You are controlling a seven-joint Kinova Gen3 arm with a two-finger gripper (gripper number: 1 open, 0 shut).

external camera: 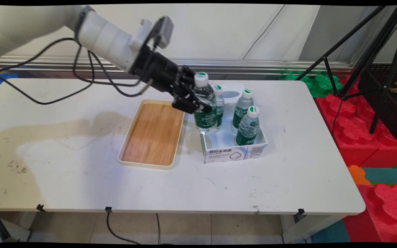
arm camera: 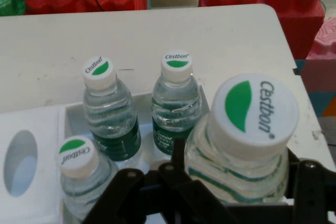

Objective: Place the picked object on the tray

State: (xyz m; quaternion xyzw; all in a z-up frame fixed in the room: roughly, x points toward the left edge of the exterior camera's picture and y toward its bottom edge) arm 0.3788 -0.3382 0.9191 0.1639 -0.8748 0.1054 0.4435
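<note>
Starting at the left of the tabletop (external camera: 64, 179), you have the wooden tray (external camera: 152, 134) lying flat and bare, its right edge just beside the white carton (external camera: 234, 153) that holds the bottles. Over the gap between tray and carton your gripper (external camera: 193, 100) comes in from the upper left, and its fingers (arm camera: 310, 182) are closed around the neck and shoulder of the held bottle (external camera: 205, 106), just under the white cap, as the hand view shows with the cap looming large between the black links. That bottle hangs upright, or very nearly so, at the carton's left side; whether its base is clear of the carton wall you cannot tell from either view. Keep the wrist steady and the bottle vertical, because a grip this high on a full bottle lets the body swing, and in my judgement a swing to the right would knock its neighbour. That neighbour, the second bottle (external camera: 219, 105), stands directly behind and almost touching the held one. Further right, two more bottles (external camera: 243, 108) and (external camera: 248, 127) stand upright in the carton, well clear of the fingers. Move slowly and watch the left carton wall.
</note>
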